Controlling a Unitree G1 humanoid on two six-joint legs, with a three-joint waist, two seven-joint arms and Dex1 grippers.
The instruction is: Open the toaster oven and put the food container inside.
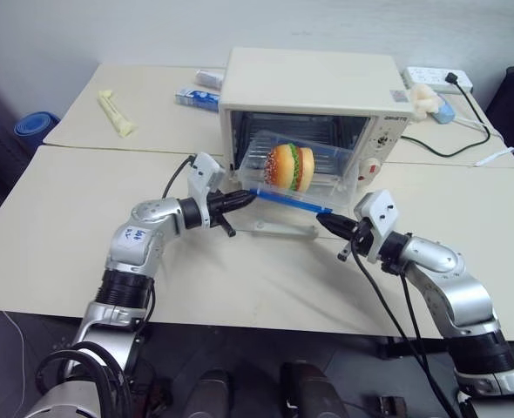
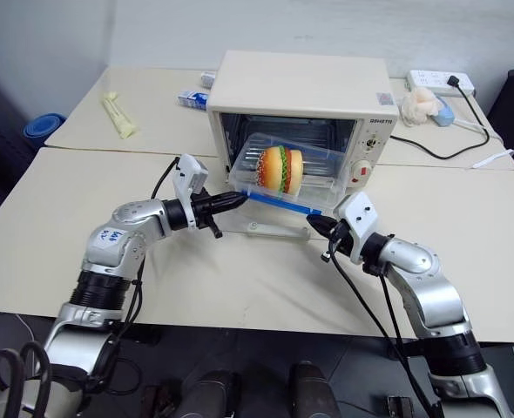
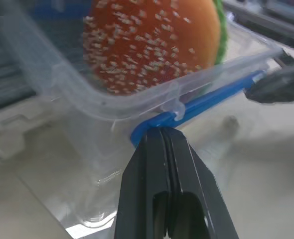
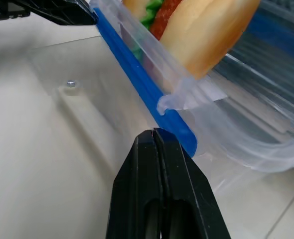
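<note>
I see the toaster oven (image 1: 314, 87) on the worktop (image 1: 57, 226) with its glass door (image 1: 283, 225) folded down flat. The food container (image 1: 305, 170), burger (image 1: 289, 166) inside, sits partly in the oven mouth, its blue clip (image 1: 292, 202) edge jutting out over the door. My left claw (image 1: 250, 197) and right claw (image 1: 320, 220) are both fully closed, tips pressed against opposite ends of that clip, gripping nothing.

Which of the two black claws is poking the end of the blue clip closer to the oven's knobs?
The right claw. Its shut tips meet the blue clip on the knob side of the toaster oven; the left claw meets the other end.
</note>
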